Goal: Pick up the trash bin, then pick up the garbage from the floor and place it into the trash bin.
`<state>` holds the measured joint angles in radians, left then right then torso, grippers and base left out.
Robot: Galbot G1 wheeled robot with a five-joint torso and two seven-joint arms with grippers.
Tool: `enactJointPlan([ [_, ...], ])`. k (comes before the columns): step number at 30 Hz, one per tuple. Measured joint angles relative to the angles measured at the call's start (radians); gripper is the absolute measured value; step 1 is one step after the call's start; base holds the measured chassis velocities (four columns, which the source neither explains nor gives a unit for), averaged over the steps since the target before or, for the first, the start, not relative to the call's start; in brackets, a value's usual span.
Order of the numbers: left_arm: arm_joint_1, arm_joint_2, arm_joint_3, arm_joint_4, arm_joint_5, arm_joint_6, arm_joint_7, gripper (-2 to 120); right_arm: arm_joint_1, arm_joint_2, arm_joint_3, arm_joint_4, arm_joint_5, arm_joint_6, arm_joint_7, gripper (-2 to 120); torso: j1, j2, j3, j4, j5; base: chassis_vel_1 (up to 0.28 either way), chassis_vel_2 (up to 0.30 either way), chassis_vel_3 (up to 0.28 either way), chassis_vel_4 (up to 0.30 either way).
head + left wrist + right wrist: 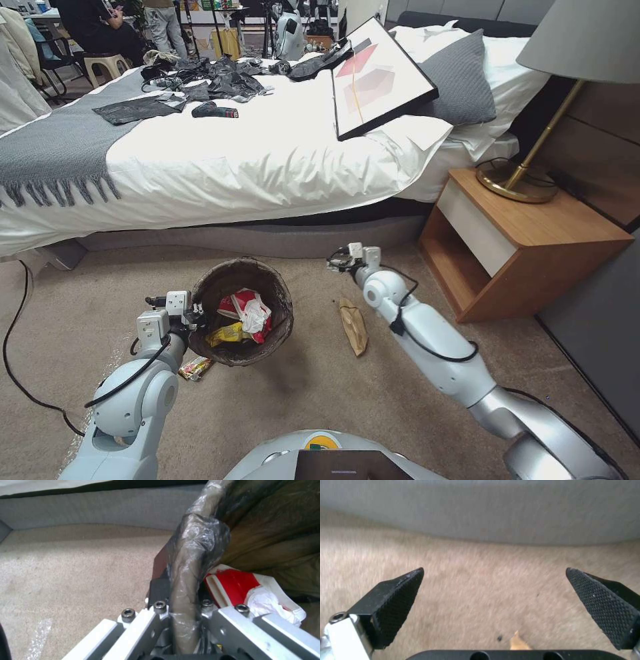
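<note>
From the head, the left gripper holds the trash bin by its left rim, tilted open toward the litter already inside; a brown wrapper lies on the carpet just beside the right arm. At the left wrist, fingers clamp the bag-covered rim. At the right wrist, the right gripper hangs wide open over bare carpet — free room all round, the bed base ahead.

Bed: white sheet and grey fringed throw, just beyond the right claw.
Framed picture: tilted on the bed, well beyond that claw.
Nightstand: wooden, off to the claw's right.
Lamp: brass base on the nightstand.
Black cable: on the carpet, well left of the left claw.
</note>
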<state>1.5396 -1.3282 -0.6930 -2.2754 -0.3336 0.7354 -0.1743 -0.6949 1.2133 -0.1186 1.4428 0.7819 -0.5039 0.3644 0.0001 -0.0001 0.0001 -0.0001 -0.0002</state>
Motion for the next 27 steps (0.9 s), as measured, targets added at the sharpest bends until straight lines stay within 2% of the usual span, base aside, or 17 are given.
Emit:
enactJointPlan([
  [6, 0.001, 0.002, -0.002, 0.003, 0.000, 0.000, 0.000, 0, -0.020, 0.042, -0.012, -0.049, -0.055, 0.013, -0.006, 100, 0.000, 0.000, 0.000, 0.0002, 0.0000, 0.000, 0.000, 0.000, 0.000],
  [27, -0.009, 0.002, 0.007, 0.026, 0.003, 0.000, 0.003, 0, -0.151, 0.060, 0.039, -0.123, -0.182, 0.056, -0.044, 100, 0.000, 0.000, 0.000, -0.0001, 0.0002, 0.000, 0.000, 0.000, 0.000],
])
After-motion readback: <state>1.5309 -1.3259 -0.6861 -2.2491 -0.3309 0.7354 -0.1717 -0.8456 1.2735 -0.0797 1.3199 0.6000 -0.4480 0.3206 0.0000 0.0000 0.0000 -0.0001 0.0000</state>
